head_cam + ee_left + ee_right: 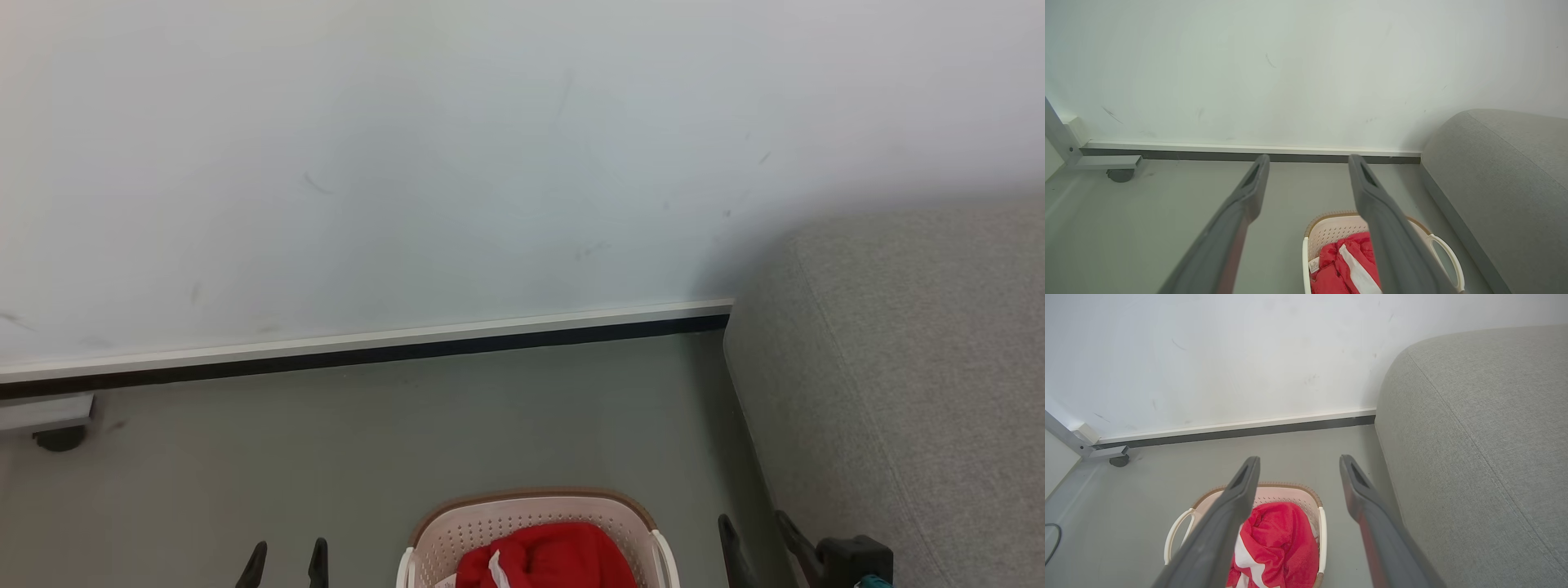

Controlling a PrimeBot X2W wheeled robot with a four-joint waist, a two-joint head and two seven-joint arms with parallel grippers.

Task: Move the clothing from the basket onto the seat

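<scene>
Filling the basket (535, 513), red clothing (563, 557) lies untouched.

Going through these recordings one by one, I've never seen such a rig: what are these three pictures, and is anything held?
This is a wheeled robot with two arms, each ending in two long dark fingers. The head view looks down from its head: the left fingers show at lower left, the right fingers at lower right. The other two views look along each arm's own fingers. A cream basket stands on the grey floor with the red clothing inside, beside the grey seat. Both pairs of fingers are spread open and hold nothing.
</scene>
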